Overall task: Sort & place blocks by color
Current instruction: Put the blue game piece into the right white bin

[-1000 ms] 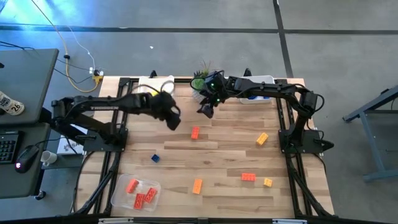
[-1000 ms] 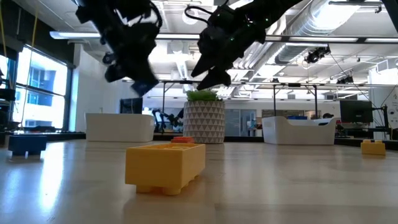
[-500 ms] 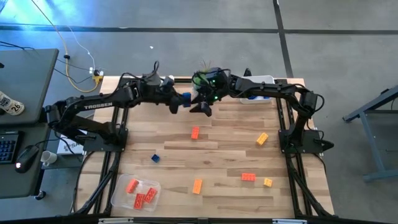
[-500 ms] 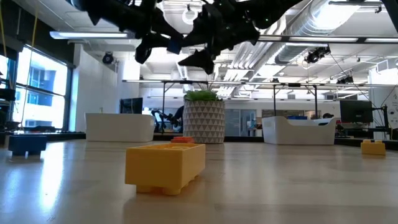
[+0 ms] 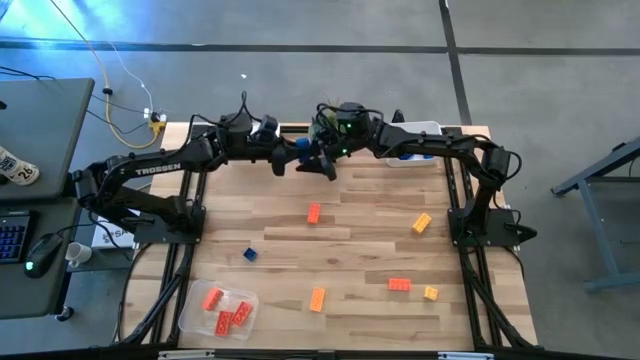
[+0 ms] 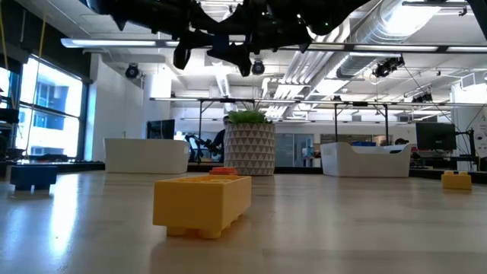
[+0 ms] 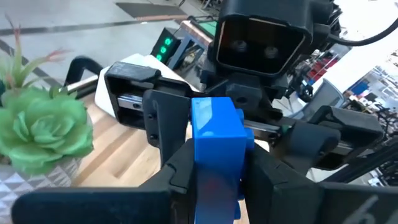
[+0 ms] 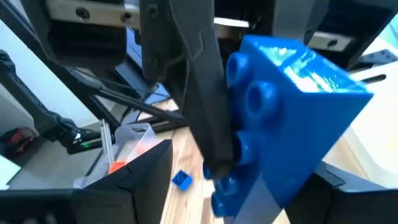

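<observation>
Above the table's far middle, a blue block [image 5: 302,153] [image 7: 214,134] is held in the air, with my left gripper [image 5: 292,156] [image 7: 214,186] shut on it. My right gripper [image 5: 318,162] [image 8: 249,199] faces it, open, one finger on either side of the block's free end [image 8: 298,106]. I cannot tell whether either finger touches it. Loose blocks lie on the table: red-orange [image 5: 314,213], yellow-orange [image 5: 421,223], red-orange [image 5: 399,285], yellow [image 5: 431,293], yellow-orange [image 5: 317,298] and a small blue one [image 5: 249,255]. My left gripper pinches the blue block's near end [image 7: 214,171] between its two fingers. One finger [image 8: 199,93] lies against the studded face [image 8: 249,99]. The fingers come nearly level from the table's left. The block sticks out past the fingertips, lifted clear of the table.
A clear tray [image 5: 190,318] with red-orange blocks sits at the near left corner. White trays stand at the far left [image 6: 146,156] and far right [image 5: 425,130]. A potted plant [image 7: 40,130] [image 6: 249,148] stands at the far edge, right below the two grippers.
My left gripper has risen and gone toward the far edge and my right gripper, tipping from pointing down to nearly level, with the blue block in it. My right gripper has also tipped up to nearly level and now faces the block.
</observation>
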Robot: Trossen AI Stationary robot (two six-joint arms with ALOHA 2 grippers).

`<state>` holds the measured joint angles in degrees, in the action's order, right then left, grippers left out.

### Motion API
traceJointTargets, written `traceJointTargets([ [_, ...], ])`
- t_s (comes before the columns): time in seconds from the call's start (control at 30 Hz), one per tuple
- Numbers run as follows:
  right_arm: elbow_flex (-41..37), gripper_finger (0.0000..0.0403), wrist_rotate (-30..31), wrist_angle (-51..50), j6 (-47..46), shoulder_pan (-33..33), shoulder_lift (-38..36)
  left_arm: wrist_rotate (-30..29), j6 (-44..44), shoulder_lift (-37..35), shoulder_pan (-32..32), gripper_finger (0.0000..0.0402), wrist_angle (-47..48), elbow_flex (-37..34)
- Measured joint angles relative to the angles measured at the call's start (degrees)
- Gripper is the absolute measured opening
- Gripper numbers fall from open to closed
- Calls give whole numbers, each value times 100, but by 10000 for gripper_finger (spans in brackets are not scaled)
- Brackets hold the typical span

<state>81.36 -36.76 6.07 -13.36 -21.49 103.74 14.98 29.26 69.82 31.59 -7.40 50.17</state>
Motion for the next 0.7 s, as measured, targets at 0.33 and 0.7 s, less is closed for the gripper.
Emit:
traceJointTargets([
  [0.33,0,110,4,67,-105,-30,0,4,-158,0,0,61,-112,-2],
  [0.7,10,80,148,19,-291,-26,-17,-58,-349,9,-4,115,-262,-7],
])
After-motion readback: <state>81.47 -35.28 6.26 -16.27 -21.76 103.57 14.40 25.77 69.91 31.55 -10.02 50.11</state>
